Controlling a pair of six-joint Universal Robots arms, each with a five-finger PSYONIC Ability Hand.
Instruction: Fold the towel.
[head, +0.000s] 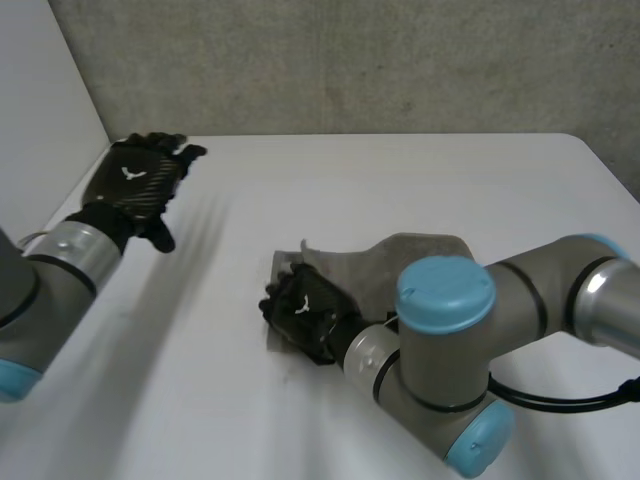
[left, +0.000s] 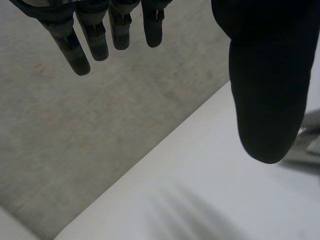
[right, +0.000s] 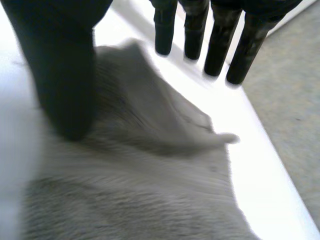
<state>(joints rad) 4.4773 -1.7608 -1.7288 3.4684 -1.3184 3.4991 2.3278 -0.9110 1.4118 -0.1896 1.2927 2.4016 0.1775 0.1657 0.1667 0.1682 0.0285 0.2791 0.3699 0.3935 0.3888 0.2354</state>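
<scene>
**Right hand open on the towel's edge, left hand open and raised well away**

Nearest the head camera, the right arm (head: 445, 300), grey with a light-blue cap, bends across the white table (head: 400, 180). It ends in the black right hand (head: 305, 308), which sits palm-down on the left edge of the grey, ribbed cloth towel (head: 420, 258).

The towel lies about mid-table in a rumpled, partly doubled heap. One layer rests over another, and a small corner sticks up just beyond the hand.

In the right wrist view the same hand (right: 65, 75) is released. Its fingers (right: 219, 42) are straight and spread, with their tips over bare table past the towel's border. The thumb tip is on or just above the cloth; I cannot tell which. Between the thumb and the fingers the towel (right: 150, 165) rises in a soft ridge that runs out to a small point near the table's edge. Nothing is pinched.

Further off, near the table's far left corner and well apart from the towel, the left arm (head: 60, 260) carries the black left hand (head: 140, 180) above the surface. The left wrist view shows this hand (left: 270, 90) with its fingers (left: 75, 50) straight and its thumb held apart from them, grasping nothing.

Behind the table stands a rough grey concrete wall (head: 350, 60).
</scene>
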